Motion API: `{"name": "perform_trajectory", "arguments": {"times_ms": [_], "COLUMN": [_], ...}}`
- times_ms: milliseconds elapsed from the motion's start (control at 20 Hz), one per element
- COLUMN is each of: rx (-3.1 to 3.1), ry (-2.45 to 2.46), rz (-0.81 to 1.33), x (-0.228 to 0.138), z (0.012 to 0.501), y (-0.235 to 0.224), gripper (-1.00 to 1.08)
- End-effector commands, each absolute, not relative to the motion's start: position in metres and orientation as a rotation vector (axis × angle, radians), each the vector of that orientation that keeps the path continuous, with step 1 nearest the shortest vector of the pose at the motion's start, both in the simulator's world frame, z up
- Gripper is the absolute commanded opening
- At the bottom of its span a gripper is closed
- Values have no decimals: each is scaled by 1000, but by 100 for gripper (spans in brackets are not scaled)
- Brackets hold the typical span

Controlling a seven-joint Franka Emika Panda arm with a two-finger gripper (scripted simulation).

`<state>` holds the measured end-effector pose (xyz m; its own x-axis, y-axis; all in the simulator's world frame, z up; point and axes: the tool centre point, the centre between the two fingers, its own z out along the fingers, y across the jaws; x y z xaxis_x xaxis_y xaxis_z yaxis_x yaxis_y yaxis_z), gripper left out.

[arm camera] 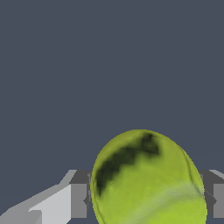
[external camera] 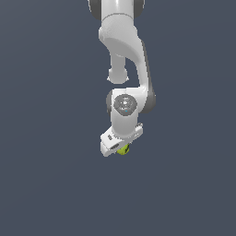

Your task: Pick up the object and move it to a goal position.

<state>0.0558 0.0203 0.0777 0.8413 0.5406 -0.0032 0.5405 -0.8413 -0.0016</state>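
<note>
Yellow-green ball (arm camera: 146,179) sits clamped between the gripper (arm camera: 146,199) fingers.

Here's the arm (external camera: 120,41), glossy white all the way down, built of rounded, tube-like segments. Dark grey bands mark the joints, with a long grey strip along the side of the lower link. A round cap (external camera: 124,103) sits on the wrist joint, light grey with a tiny blue dot near its lower edge. Below it, a blocky white claw (external camera: 120,146) body. Up close, the fingers (arm camera: 78,199) are flat and boxy, pale grey faces with darker grey tops.
</note>
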Motion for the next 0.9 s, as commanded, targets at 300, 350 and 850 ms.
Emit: {"name": "perform_trajectory", "arguments": {"times_ms": [300,350,850], "rx": [-3015,-3015,-3015], "ry": [-884,-884,-884], "rz": [2,2,0], "x": [10,4,-57], "z": [119,124,179], "y": [-19,-24,-77], "gripper": [-100,-100,-100]}}
